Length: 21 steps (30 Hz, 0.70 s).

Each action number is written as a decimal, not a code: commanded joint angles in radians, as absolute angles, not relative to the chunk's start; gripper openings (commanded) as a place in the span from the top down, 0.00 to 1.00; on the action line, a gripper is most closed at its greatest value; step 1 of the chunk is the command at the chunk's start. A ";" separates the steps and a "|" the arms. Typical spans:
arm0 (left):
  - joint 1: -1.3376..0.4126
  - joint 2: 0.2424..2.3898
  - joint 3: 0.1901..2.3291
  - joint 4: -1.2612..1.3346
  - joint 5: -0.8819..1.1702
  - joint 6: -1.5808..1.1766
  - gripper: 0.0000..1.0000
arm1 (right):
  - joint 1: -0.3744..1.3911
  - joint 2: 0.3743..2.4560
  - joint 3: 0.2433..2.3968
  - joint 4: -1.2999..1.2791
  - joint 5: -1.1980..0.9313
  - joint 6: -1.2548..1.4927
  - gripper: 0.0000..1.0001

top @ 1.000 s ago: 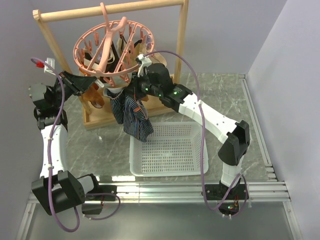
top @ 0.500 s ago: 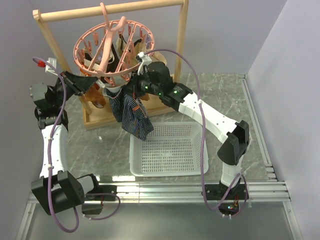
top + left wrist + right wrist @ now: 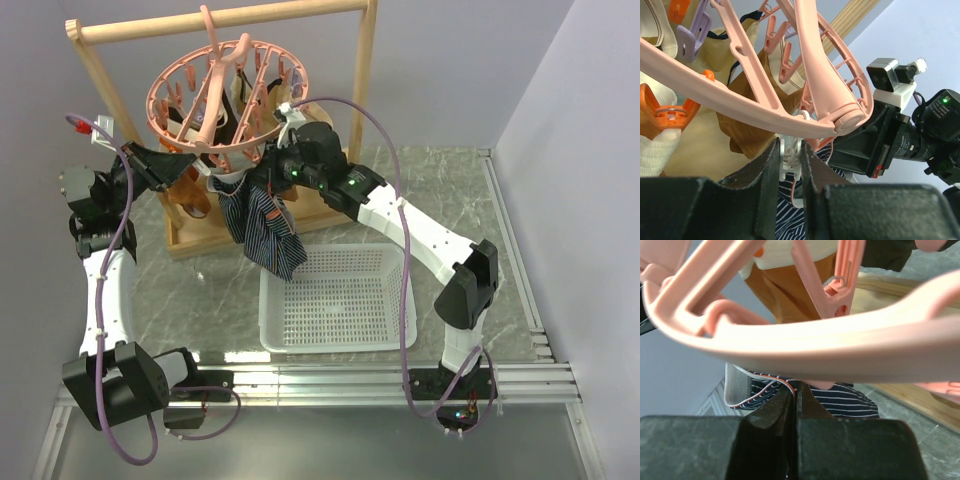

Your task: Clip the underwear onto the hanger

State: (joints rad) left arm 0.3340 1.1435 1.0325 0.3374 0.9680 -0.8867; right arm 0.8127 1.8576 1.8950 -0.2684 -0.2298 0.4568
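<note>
Setting: grey marble tabletop [image 3: 200, 285] between pale walls, with a wooden rack frame [image 3: 220, 18] at the upper left of the top view.
Hanger: round pink plastic ring hanger [image 3: 152, 100] hangs from the frame's bar, and brown and tan garments [image 3: 190, 190] dangle beneath it.
Left gripper [image 3: 790, 146]: under the ring's near rim, fingers squeezing a small white plastic clip [image 3: 791, 162].
Right gripper [image 3: 794, 392]: fingers together, pinching the top edge of the navy striped cloth underwear [image 3: 265, 225] just below the ring.
Underwear: hangs with its long axis downward, its tail over the upper left corner of the white mesh plastic basket [image 3: 350, 300].
Key relation: in the top view the pinched edge sits just right of the clip, so the right arm brings the cloth.
In the way: the pink rim and neighbouring clips crowd the gap. Whether the cloth is in the clip's mouth cannot be told.
</note>
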 commanded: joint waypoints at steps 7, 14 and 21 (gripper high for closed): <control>0.330 1.146 1.031 0.399 0.992 -0.916 1.00 | 0.793 1.875 1.910 -0.229 -0.235 0.466 1.00; 0.325 1.144 1.034 0.373 0.986 -0.882 1.00 | 0.792 1.875 1.947 -0.215 -0.252 0.492 1.00; 0.314 1.141 1.040 0.344 0.974 -0.833 1.00 | 0.788 1.864 1.953 -0.213 -0.258 0.517 1.00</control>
